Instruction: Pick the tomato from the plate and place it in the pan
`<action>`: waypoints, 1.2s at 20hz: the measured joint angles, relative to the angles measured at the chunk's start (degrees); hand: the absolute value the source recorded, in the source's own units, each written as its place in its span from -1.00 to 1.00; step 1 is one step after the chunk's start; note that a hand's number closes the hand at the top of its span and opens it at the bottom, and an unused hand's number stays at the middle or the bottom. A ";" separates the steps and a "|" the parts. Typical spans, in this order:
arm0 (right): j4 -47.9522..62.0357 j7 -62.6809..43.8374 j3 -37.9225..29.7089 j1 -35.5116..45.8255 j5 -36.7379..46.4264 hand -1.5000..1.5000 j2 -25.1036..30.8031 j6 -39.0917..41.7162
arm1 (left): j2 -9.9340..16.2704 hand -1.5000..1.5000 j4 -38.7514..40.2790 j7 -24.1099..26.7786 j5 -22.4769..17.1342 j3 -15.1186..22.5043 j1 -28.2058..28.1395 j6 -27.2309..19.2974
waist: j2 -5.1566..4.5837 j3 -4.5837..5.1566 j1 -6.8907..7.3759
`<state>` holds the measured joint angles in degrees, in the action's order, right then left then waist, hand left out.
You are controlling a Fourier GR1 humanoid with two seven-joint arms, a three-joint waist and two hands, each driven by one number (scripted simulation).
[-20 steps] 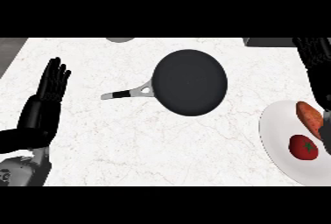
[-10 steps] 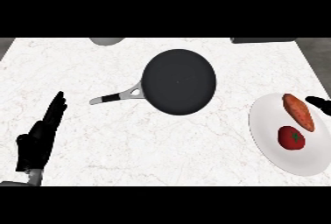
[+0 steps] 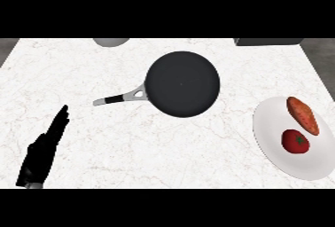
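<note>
A red tomato (image 3: 296, 141) lies on the white plate (image 3: 274, 146) at the right edge of the counter, beside an orange sweet potato (image 3: 303, 115). The black pan (image 3: 182, 83) sits in the middle of the counter, its grey and black handle (image 3: 122, 97) pointing left. My left hand (image 3: 44, 150) shows at the lower left, edge-on with fingers straight, far from the plate. The right hand is out of the picture.
A grey round object (image 3: 111, 41) pokes in at the counter's far edge on the left. A dark box (image 3: 268, 41) sits at the far right corner. White marble counter (image 3: 118, 146) lies between the pan and the hand.
The right hand that hung over the plate has left the view. The left hand has dropped lower and turned edge-on. The view has shifted a little so more of the plate shows.
</note>
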<state>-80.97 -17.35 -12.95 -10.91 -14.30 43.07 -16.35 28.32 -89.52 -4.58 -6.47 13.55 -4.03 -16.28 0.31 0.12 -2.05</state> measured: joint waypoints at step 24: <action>-2.47 -32.26 9.88 20.07 -4.30 -1.00 10.83 29.95 | -3.49 0.00 -2.58 -2.40 4.13 -0.98 -0.12 3.43 | -0.42 -0.11 2.92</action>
<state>-83.44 -49.61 -3.07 9.15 -18.60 53.90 13.60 24.82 -92.10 -6.98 -2.34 12.58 -4.15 -12.86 -0.11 0.02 0.88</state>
